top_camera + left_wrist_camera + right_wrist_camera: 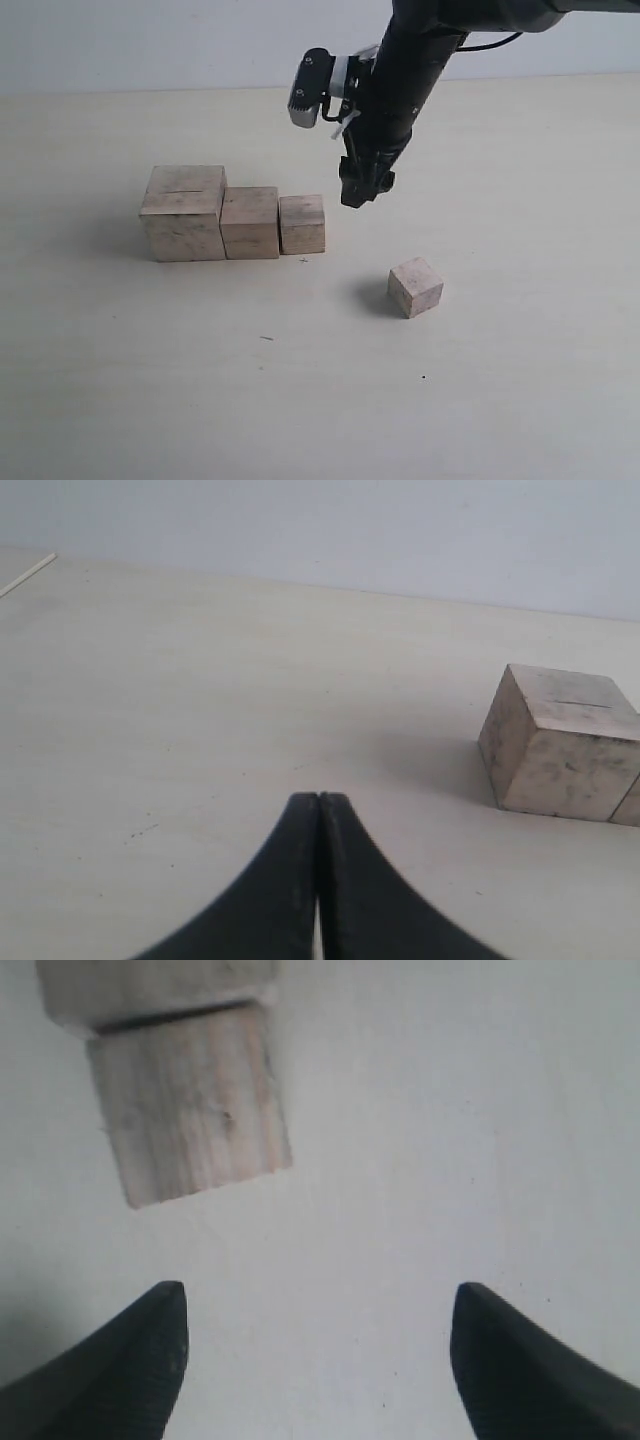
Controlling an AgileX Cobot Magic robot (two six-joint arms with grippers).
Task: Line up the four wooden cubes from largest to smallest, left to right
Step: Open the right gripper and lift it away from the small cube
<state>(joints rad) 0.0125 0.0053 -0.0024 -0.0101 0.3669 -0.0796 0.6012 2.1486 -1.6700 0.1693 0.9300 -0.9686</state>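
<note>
**Exterior view, left to right.** Three of the four wooden cubes stand in a row on the pale table (120, 380). The largest cube (183, 213) is at the left. The second cube (250, 222) touches its right face, and the third cube (302, 224) touches the second in turn, so the tops step down rightward. The right gripper (358, 195) hangs above the table at about two o'clock from the third cube, near it but clear of it. It points down from the black right arm (410, 60), which enters at the view's one o'clock. The smallest cube (415, 287) sits alone at about four o'clock from the third cube. It is well apart from the row and turned so that a vertical edge faces the camera.

**Left wrist view.** The fingers of the left gripper (318, 798) are pressed together with nothing between them. The largest cube stands on the table beyond them, apart from the tips.

**Right wrist view.** The two fingers are spread wide with only bare table between them. The third cube lies beyond the fingertips, untouched, with the second cube butted against its far side.
</note>
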